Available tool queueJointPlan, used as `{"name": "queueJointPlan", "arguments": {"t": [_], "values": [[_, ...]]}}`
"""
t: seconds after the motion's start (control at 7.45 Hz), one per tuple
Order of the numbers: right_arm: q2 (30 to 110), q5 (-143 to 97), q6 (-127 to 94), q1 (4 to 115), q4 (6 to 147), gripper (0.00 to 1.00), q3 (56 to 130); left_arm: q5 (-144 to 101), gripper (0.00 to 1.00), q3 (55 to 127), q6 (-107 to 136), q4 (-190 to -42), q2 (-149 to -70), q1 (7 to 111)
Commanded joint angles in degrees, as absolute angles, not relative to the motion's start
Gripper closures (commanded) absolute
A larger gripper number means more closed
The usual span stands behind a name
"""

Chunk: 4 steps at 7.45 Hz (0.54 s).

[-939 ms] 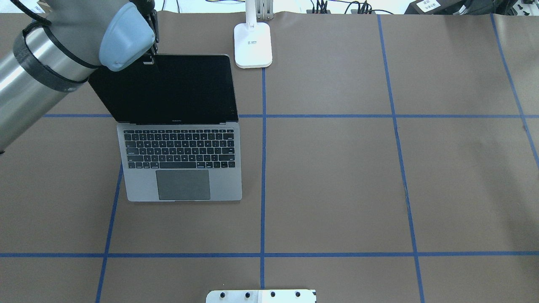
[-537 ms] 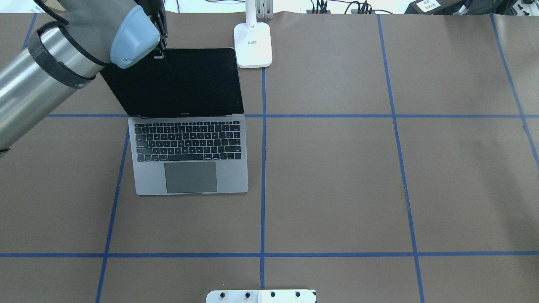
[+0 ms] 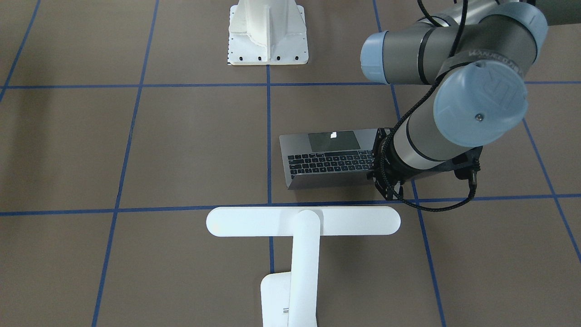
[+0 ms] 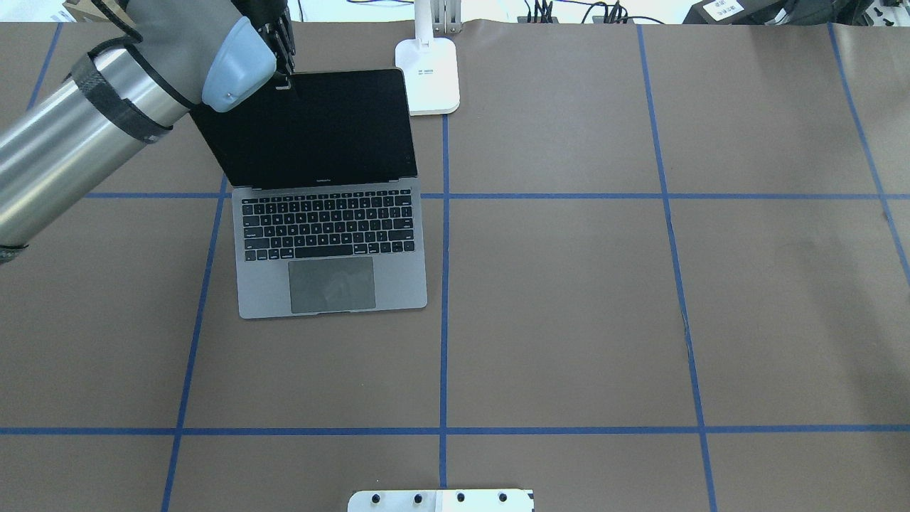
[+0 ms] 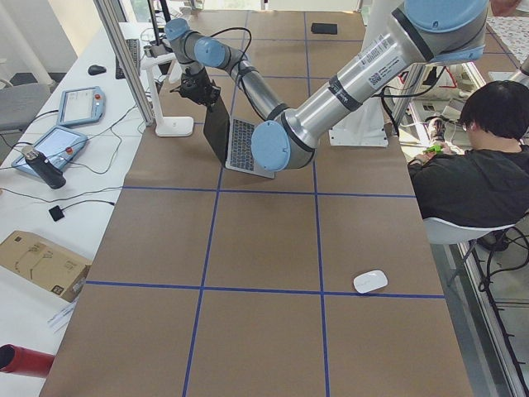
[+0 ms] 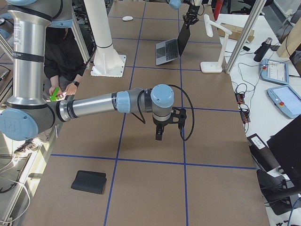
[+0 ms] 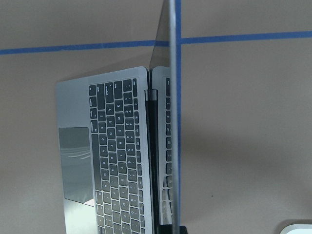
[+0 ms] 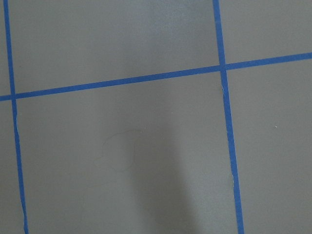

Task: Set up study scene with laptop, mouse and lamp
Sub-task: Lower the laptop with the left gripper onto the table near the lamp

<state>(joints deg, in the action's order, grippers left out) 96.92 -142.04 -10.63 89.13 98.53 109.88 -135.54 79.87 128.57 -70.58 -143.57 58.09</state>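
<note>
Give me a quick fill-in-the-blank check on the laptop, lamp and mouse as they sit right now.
1. The laptop is ___, with its keyboard showing.
2. The left tool grips the top edge of the laptop's ___.
3. The lamp and the mouse are both ___ in colour.

Missing words: open; lid; white.

The laptop [image 4: 334, 284] is space-grey with black keys and a black screen. The lamp [image 3: 303, 221] and the mouse [image 5: 369, 281] are white. The table [image 4: 569, 320] is brown, gridded with blue lines. The mat [image 6: 89, 181] is black.
</note>
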Motion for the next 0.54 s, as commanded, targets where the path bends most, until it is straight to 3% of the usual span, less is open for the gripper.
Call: {"name": "queueJointPlan", "arguments": {"t": [0.0, 0.4], "values": [[96.86, -142.03, -10.63, 89.12, 98.53, 0.0, 109.78, -135.44, 1.0, 76.83, 130.42, -76.18, -143.7, 58.1], [96.86, -142.03, -10.63, 89.12, 98.53, 0.0, 109.78, -135.35, 1.0, 73.22, 132.97, -82.86, -143.7, 58.1]]}}
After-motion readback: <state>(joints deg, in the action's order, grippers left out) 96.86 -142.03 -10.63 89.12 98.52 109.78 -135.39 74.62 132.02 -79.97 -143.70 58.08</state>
